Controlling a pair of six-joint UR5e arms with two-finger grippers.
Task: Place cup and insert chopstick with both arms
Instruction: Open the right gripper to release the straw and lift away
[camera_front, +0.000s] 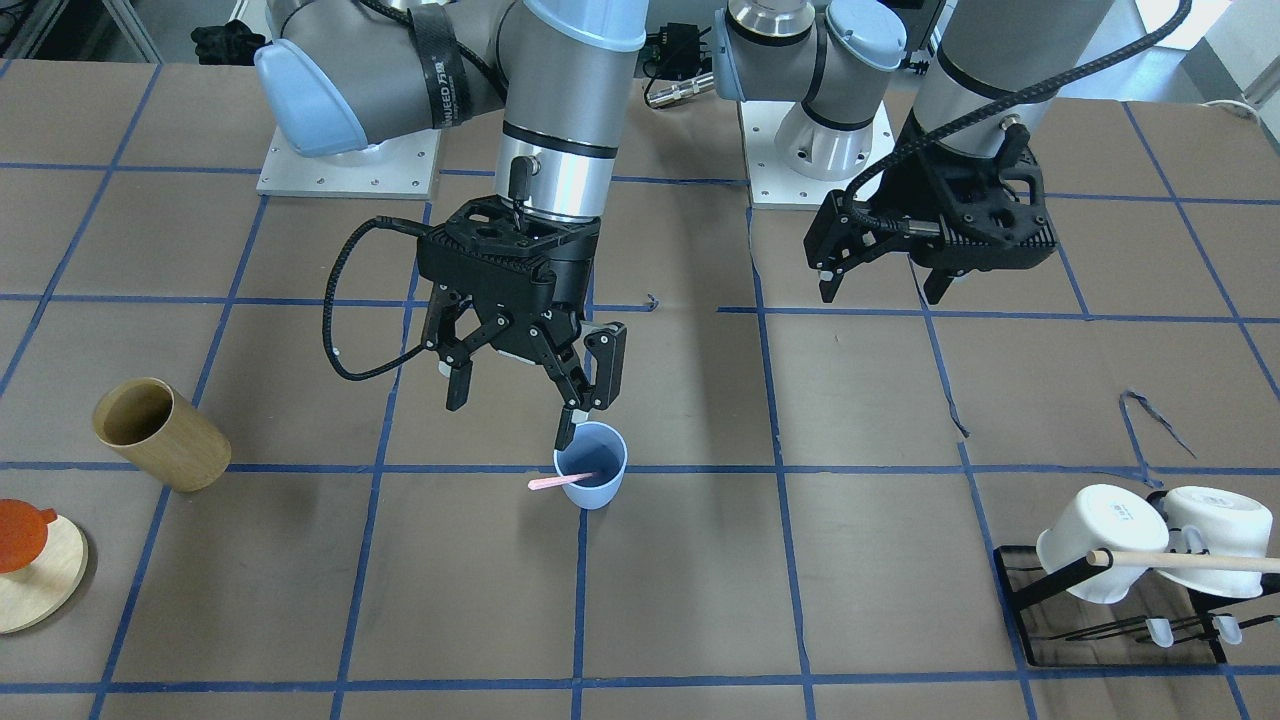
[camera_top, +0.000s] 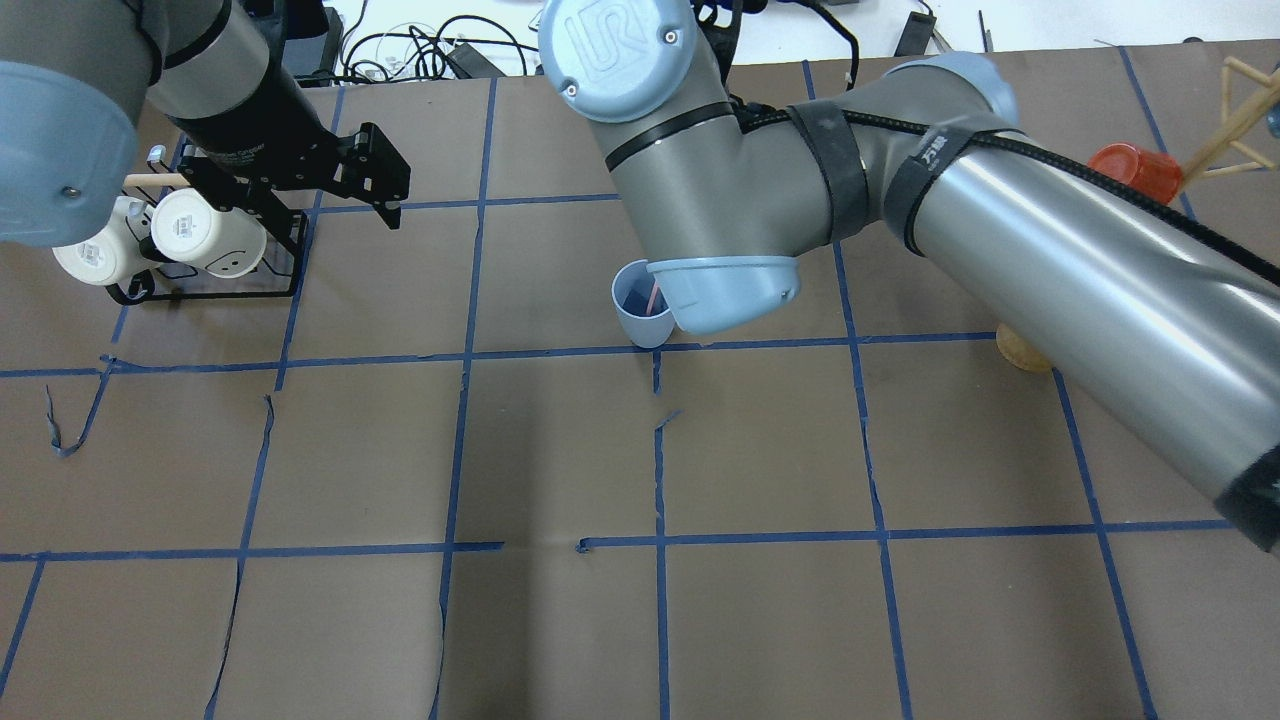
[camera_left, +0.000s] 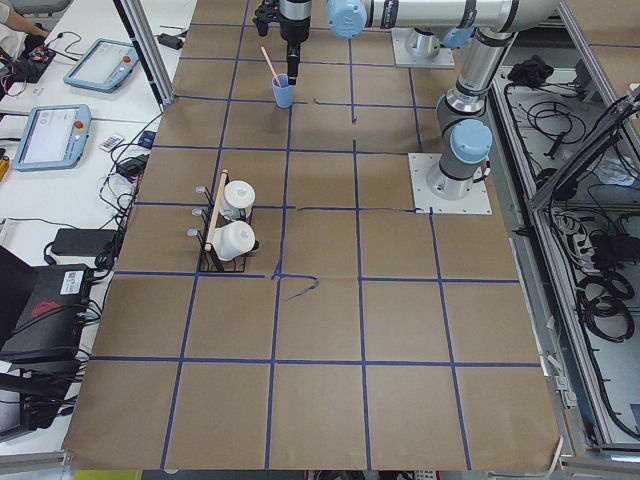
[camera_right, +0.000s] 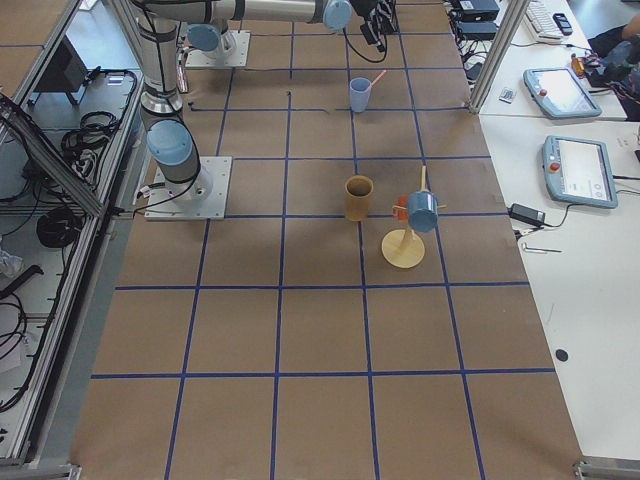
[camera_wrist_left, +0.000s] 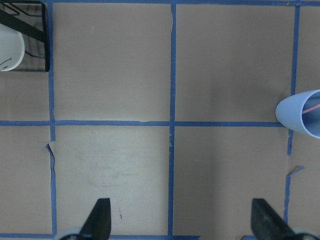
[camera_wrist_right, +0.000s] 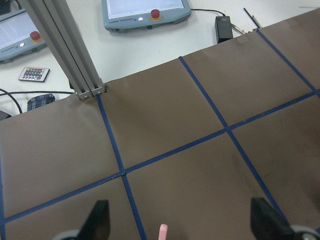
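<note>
Cup (camera_top: 634, 316) partly behind right arm (camera_top: 1050, 240)

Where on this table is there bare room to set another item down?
Bare: the squares between the small light blue plastic cup and the black wire rack of white mugs, and those between that cup and the tan wooden cylinder cup. Crowded: just over the blue cup, where the open right gripper hangs above the thin pale pink chopstick in it.

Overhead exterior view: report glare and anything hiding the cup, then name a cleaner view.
Overhead exterior: a bright glare streak runs along the right arm, and its blue joint cap hides part of the cup. Exterior front-facing: cup and chopstick show sharp under even light.
</note>
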